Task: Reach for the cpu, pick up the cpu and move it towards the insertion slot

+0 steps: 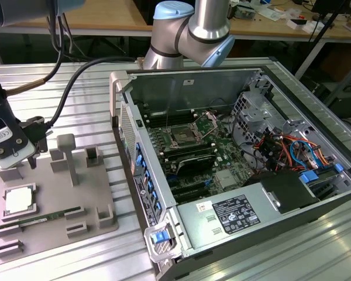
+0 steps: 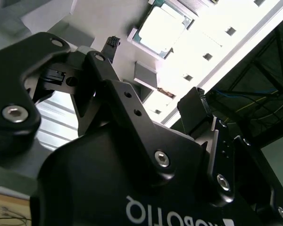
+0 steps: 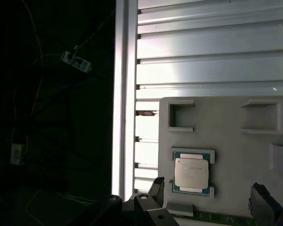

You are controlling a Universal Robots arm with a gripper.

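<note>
— Where is the cpu [image 1: 19, 201], and which way does it face?

— Flat in its seat on the grey tray [image 1: 52, 187], at about eight o'clock in the exterior view, metal lid up. It is close to square, so no long axis stands out. Its edges run parallel to the tray's edges.

— Materials?

— A dull silvery lid over a teal-green rim, held by pale raised brackets on two opposite sides. The tray is matte grey plastic with square pockets and upright posts [image 1: 67, 155]. A long thin green memory stick [image 1: 38, 220] lies at five o'clock from the chip.

— And the gripper [image 2: 154, 67]?

— Black, with bolted links. Its fingers [image 3: 262, 202] stand apart with nothing between them. In the exterior view it hangs at twelve o'clock from the chip, clear of it.

— The insertion slot [image 1: 181, 138]?

— A square metal frame with a dark centre and wire levers, on the green board inside the open computer case [image 1: 193, 88], at about two o'clock from the chip and well apart from it.

— What about the surface and the room?

— A table [image 1: 76, 88] of ribbed aluminium slats, with a cluttered wooden workbench [image 1: 105, 14] behind it at twelve o'clock.
</note>
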